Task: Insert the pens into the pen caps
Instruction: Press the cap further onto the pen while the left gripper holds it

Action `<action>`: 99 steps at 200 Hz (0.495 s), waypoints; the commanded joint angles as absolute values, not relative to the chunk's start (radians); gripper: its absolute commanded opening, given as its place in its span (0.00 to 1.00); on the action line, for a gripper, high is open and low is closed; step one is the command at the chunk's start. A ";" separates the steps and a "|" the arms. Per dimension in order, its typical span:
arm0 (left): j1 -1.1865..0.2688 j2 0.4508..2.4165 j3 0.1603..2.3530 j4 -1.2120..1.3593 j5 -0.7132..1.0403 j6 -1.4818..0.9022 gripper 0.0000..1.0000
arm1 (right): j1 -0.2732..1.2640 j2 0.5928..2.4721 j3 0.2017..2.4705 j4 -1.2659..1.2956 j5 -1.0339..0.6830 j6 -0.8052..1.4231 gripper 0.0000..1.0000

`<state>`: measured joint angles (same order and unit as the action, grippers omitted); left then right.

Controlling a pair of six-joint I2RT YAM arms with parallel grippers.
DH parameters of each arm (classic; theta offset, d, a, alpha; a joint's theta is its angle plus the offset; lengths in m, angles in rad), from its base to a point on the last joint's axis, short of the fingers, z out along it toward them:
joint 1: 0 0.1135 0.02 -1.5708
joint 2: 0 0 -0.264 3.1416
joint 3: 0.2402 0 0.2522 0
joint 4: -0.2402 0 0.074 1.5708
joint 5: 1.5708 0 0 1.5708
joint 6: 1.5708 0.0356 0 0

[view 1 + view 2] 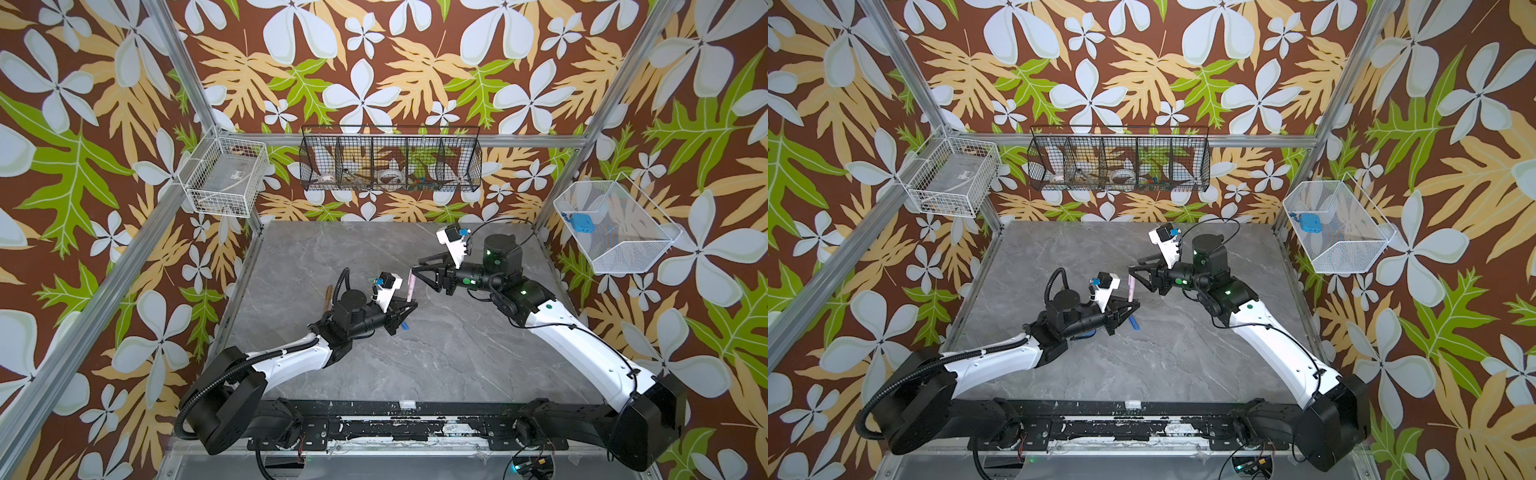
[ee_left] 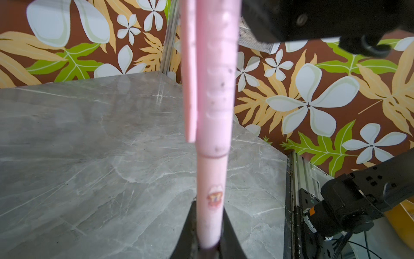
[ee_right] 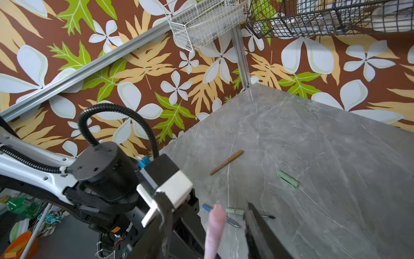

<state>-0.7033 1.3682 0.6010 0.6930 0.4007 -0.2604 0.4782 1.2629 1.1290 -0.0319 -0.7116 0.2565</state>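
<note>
Clamping the pink pen (image 2: 210, 201) upright in our left hand (image 1: 410, 303), we see our right hand (image 1: 417, 266) standing parted around its pink cap (image 2: 215, 89)

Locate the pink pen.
In both top views the pink pen stands mid-table in the left gripper, its capped top between the right gripper's open jaws.

In the left wrist view the top of the pink cap (image 2: 215, 78) was cut off and the lower end of the pink pen (image 2: 210, 179) hidden in the left gripper (image 2: 209, 215), which covered most of the blue pen (image 1: 405, 327).
</note>
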 commanded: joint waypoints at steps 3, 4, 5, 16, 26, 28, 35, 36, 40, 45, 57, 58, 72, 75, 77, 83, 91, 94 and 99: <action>-0.705 1.380 0.594 0.750 0.424 -0.272 0.00 | 0.474 1.257 1.135 -0.066 -0.719 0.236 0.55; -0.704 1.381 0.594 0.751 0.425 -0.272 0.00 | 0.474 1.258 1.135 -0.068 -0.719 0.235 0.54; -0.705 1.382 0.594 0.752 0.425 -0.272 0.00 | 0.474 1.260 1.136 -0.068 -0.720 0.235 0.55; -0.706 1.385 0.587 0.772 0.430 -0.279 0.00 | 0.474 1.269 1.136 -0.078 -0.729 0.235 0.55; -0.706 1.385 0.580 0.797 0.434 -0.285 0.00 | 0.474 1.275 1.131 -0.080 -0.726 0.236 0.55; -0.706 1.385 0.580 0.799 0.434 -0.284 0.00 | 0.474 1.275 1.130 -0.080 -0.725 0.236 0.55; -0.706 1.384 0.580 0.806 0.438 -0.286 0.00 | 0.474 1.277 1.126 -0.079 -0.723 0.236 0.56; -0.706 1.384 0.580 0.808 0.438 -0.287 0.00 | 0.474 1.277 1.125 -0.079 -0.723 0.236 0.55; -0.706 1.385 0.580 0.811 0.439 -0.288 0.00 | 0.474 1.279 1.122 -0.077 -0.722 0.236 0.56; -0.706 1.385 0.583 0.812 0.440 -0.288 0.00 | 0.474 1.281 1.118 -0.073 -0.722 0.238 0.56; -0.706 1.387 0.587 0.815 0.439 -0.290 0.00 | 0.474 1.287 1.105 -0.054 -0.735 0.250 0.56; -0.706 1.388 0.587 0.815 0.440 -0.290 0.00 | 0.474 1.289 1.104 -0.051 -0.736 0.251 0.56; -0.706 1.393 0.591 0.821 0.446 -0.290 0.00 | 0.474 1.296 1.090 -0.028 -0.765 0.264 0.55; -0.706 1.394 0.592 0.821 0.445 -0.289 0.00 | 0.474 1.299 1.088 -0.025 -0.771 0.265 0.54; -0.706 1.395 0.593 0.822 0.446 -0.288 0.00 | 0.474 1.300 1.087 -0.023 -0.773 0.266 0.54; -0.706 1.397 0.595 0.823 0.449 -0.291 0.00 | 0.475 1.302 1.083 -0.019 -0.782 0.268 0.53; -0.706 1.402 0.599 0.824 0.452 -0.292 0.00 | 0.474 1.304 1.077 -0.012 -0.784 0.269 0.52; -0.706 1.403 0.601 0.824 0.454 -0.293 0.00 | 0.474 1.305 1.074 -0.008 -0.787 0.269 0.51; -0.706 1.406 0.604 0.825 0.456 -0.294 0.00 | 0.474 1.303 1.070 0.000 -0.790 0.273 0.50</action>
<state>-0.7040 1.3979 0.5896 0.7677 0.4328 -0.2867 0.4732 1.3025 1.0805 -0.0578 -0.7509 0.2584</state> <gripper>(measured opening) 0.131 0.519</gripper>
